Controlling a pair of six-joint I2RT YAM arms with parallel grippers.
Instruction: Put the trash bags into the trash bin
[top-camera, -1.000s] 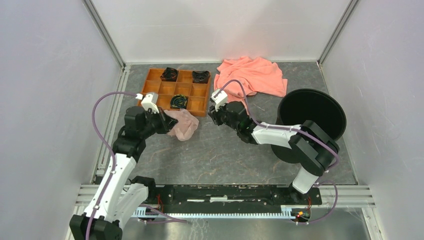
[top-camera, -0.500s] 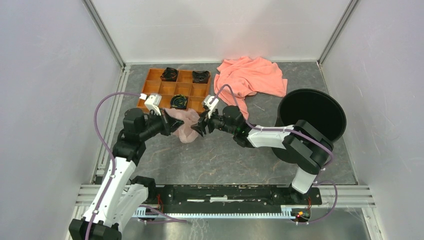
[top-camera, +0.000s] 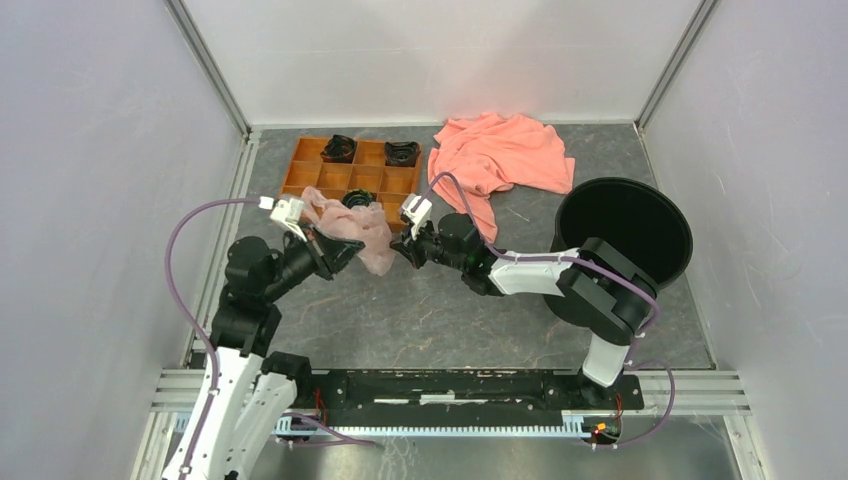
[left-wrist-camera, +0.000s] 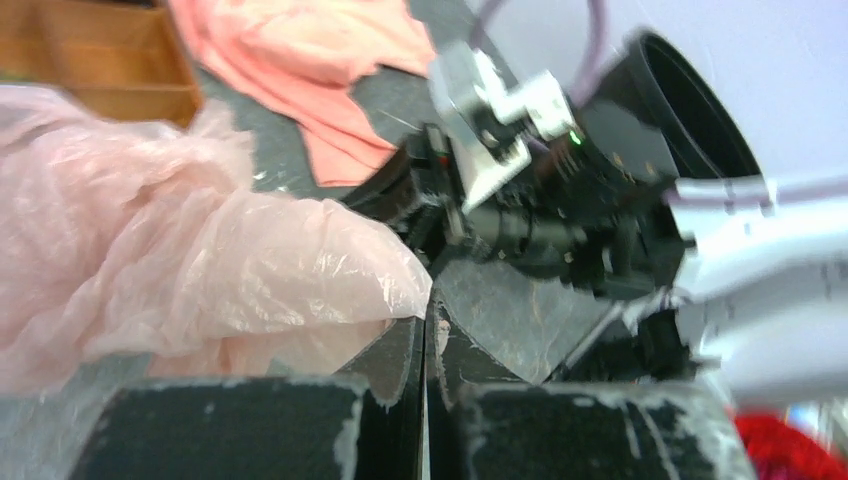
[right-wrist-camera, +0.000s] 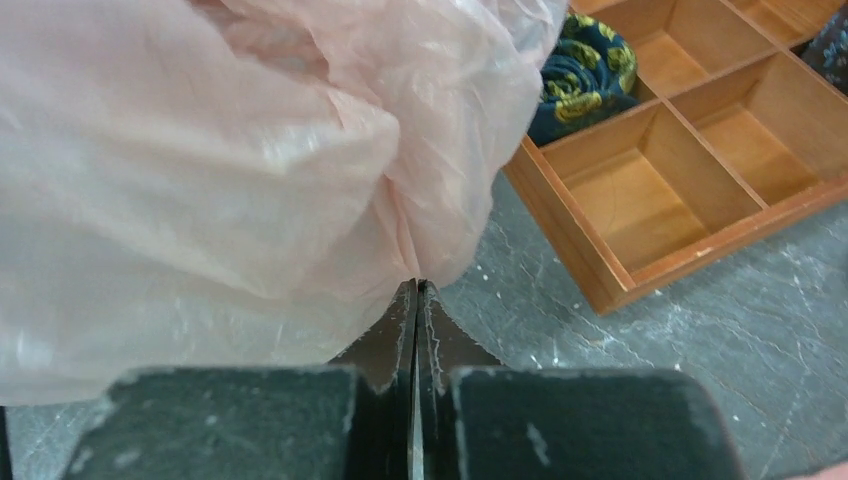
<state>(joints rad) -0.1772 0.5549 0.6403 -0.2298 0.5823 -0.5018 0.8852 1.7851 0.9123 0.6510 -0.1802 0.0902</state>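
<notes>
Left side: the left gripper was raised off the table, jaws pressed together on a fold of the trash bag. The left wrist view showed the film gathered to a point at the fingertips.

Centre: the bag hung bunched between the two arms, clear of the table and overlapping the near edge of the orange tray. The right gripper met it from the other side. Its jaws were also together, and the film appeared to be pinched at their tips, though how much was caught could not be told.

Right side: the salmon garment lay at the back. The trash bin stood upright beyond the right arm's elbow, well apart from the bag and holding none of it.

Risks, as judged:
- Both holds looked shallow, so opposed pulling could slip or tear the film.
- Trailing film could snag the tray's partitions.
- Carried bunched, the bag could drape over the bin's rim or foul the right arm rather than drop inside.
</notes>
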